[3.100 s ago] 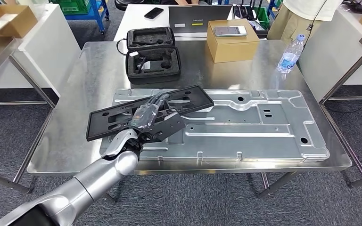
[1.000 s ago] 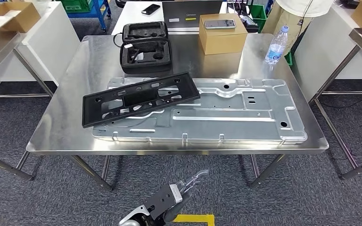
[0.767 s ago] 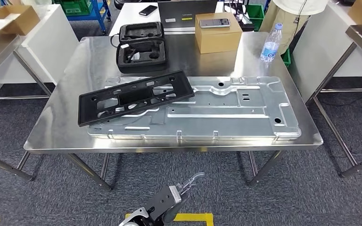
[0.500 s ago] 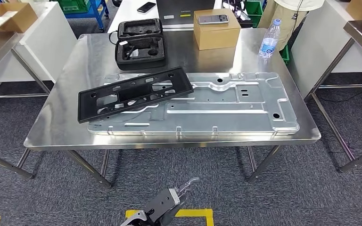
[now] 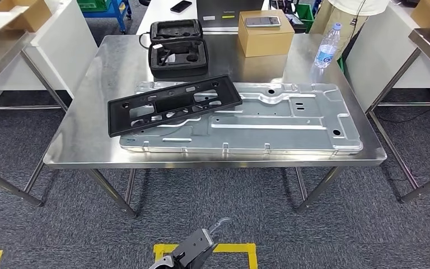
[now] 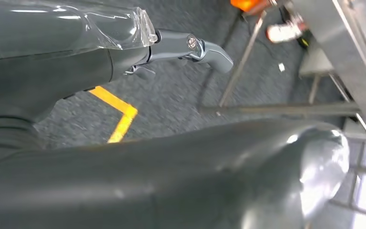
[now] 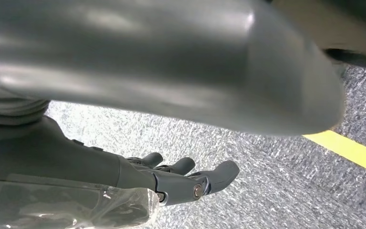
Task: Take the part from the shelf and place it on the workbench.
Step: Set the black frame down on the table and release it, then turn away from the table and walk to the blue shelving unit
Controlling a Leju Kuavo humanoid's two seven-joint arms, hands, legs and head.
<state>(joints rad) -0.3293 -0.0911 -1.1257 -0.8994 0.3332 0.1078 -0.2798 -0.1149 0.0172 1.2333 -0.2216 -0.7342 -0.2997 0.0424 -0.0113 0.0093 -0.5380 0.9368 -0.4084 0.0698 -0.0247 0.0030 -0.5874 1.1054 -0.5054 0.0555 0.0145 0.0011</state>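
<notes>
Lying released on the desk [image 5: 89,151], the black frame [image 5: 171,104] rests across the metal panel [image 5: 291,126]; left hand [image 5: 193,249] has dropped below the desk, fingers [image 6: 209,47] spread, holding nothing, so placement looks done

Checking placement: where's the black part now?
In the head view, the black part lies tilted across the left end of the silver panel on the workbench, just before the foam case.

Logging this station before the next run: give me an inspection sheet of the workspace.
Surface: stainless steel workbench, on grey carpet.
Job's things: black rectangular plastic frame lying across large silver stamped metal panel.
Clutter: open black foam-lined case, cardboard box with phone on top, clear water bottle.
Hands: left hand low, empty; right hand empty.
Cables: black cable on the floor near the right-hand table legs.
Surroundings: yellow floor tape, person behind the bench.
</notes>
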